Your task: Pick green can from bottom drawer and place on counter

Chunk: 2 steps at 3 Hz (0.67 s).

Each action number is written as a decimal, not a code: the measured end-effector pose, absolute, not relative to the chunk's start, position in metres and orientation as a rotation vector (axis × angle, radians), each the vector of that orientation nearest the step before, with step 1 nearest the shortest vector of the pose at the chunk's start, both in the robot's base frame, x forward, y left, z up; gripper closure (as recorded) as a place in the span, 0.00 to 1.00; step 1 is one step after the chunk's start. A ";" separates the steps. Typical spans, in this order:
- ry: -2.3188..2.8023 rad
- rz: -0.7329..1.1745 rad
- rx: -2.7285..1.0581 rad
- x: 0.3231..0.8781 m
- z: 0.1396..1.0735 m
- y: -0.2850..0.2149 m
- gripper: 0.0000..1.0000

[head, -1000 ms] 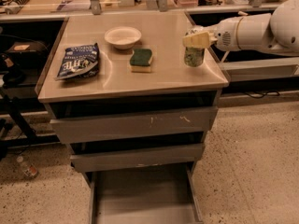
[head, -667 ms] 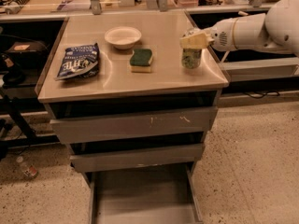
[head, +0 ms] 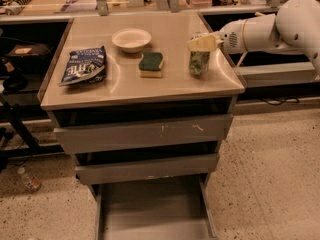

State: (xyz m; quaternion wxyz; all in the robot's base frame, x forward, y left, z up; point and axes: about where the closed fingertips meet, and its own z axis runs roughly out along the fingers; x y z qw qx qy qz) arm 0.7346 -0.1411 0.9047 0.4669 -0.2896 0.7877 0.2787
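green can (head: pixel 199 64) upright on counter (head: pixel 125 86), at sponge's (head: pixel 151 64) 3 o'clock, near the right rim | gripper (head: pixel 202 43) at the can's top, arm coming in from 3 o'clock; gripping it | bottom drawer (head: pixel 150 209) pulled out, flat grey floor showing | white bowl (head: pixel 131 47) at sponge's 11 o'clock, pale inside showing

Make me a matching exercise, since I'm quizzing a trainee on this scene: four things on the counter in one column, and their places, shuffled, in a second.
Things:
1. green can
2. sponge
3. bowl
4. chip bag

Places on the counter:
A. left part
B. back, near the middle
C. right side, with the gripper at its top
D. middle, between chip bag and green can

Pairs: 1-C, 2-D, 3-B, 4-A
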 end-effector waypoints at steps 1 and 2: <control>1.933 0.726 -0.690 0.738 0.899 -0.138 1.00; 1.934 0.751 -0.677 0.740 0.891 -0.136 1.00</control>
